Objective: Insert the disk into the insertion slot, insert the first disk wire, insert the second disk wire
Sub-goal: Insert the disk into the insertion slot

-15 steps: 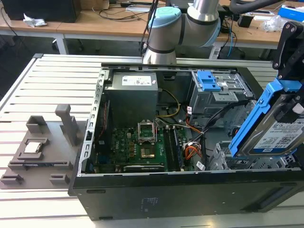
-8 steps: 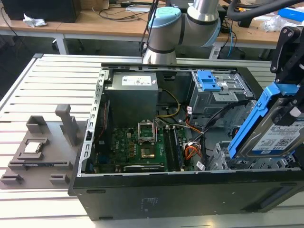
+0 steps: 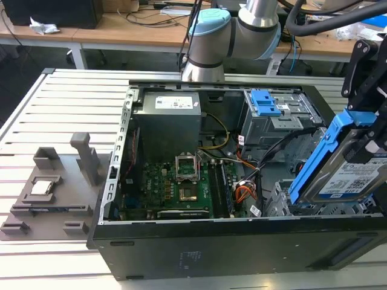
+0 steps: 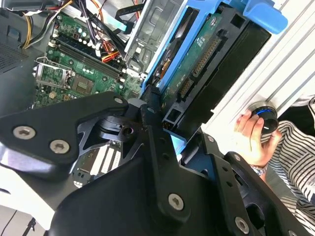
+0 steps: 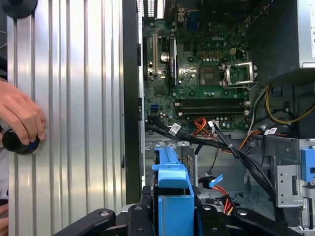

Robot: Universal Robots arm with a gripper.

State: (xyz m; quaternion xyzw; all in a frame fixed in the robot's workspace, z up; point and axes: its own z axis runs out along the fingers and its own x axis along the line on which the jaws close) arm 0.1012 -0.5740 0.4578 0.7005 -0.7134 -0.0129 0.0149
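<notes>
Exterior view, going from its left to its right: a grey plastic holder (image 3: 54,187) sits on the metal table (image 3: 36,109). Then comes the open computer case (image 3: 181,254) with its green board (image 3: 175,184). Next is a bunch of black and orange wires (image 3: 260,166), just beside the insertion slot (image 3: 279,199), the low grey cage full of holes. At the far right the disk (image 3: 354,178) hangs tilted in its blue frame. Its low end is close to the slot but not pushed in yet. The gripper (image 3: 370,136) has its fingers closed on the disk and holds it up.

I think a few things could go wrong. The disk is slanted, so a corner could bump the rim of the cage and get stuck. The wires are close, so they could get pinched under it. A hard bump could twist the disk in the fingers.

In the first wrist view a person's hand (image 5: 22,115) rests on a black knob (image 5: 17,141) on the table, near the case. It could get bumped if the arm swings that way.

The arm (image 3: 242,27) rises at the back of the table and bends over to the exterior view's right. The gripper points down over the case's corner.
</notes>
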